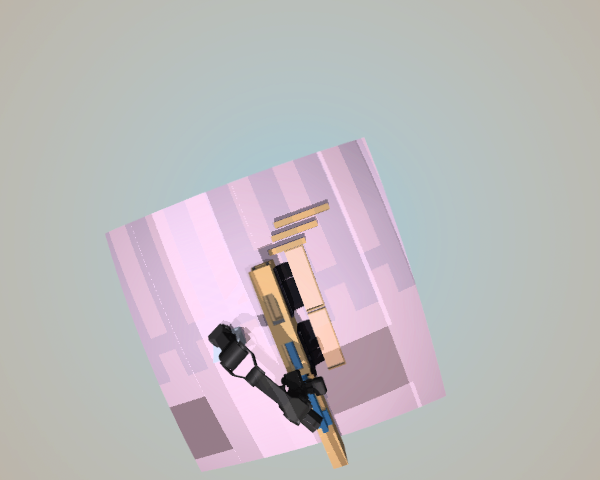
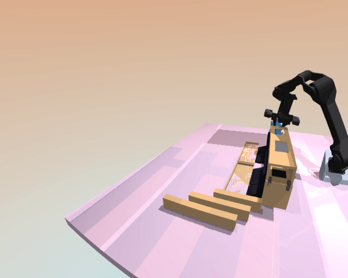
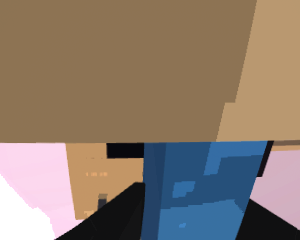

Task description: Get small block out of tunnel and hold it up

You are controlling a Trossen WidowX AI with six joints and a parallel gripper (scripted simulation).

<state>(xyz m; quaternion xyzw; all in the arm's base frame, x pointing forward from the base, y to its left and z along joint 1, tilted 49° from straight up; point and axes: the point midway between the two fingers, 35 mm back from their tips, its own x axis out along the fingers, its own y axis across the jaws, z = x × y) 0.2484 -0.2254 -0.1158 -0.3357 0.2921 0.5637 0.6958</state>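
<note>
Beside the tunnel point(image 1: 264, 284) point(image 2: 281, 160) point(image 3: 115, 75), the tool point(image 1: 305, 384) point(image 2: 277, 124) point(image 3: 182, 195) appears to grip the blue handle point(image 1: 324, 421) point(image 2: 276, 121) point(image 3: 200, 190); a skewed pull could jam it, leaving the small block, unseen and presumably inside the tunnel, trapped.

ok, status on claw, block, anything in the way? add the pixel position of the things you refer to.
Claw point(image 1: 304, 386) point(image 2: 278, 123) point(image 3: 182, 195) shut on blue bar point(image 1: 325, 422) point(image 2: 278, 131) point(image 3: 200, 175). Block not visible, so not held up. Three loose rods point(image 1: 294, 230) point(image 2: 218, 206) lie well away from claw, not in its way.

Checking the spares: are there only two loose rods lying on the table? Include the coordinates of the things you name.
No, three rods point(image 1: 301, 213) point(image 2: 199, 211) lie there side by side.
</note>
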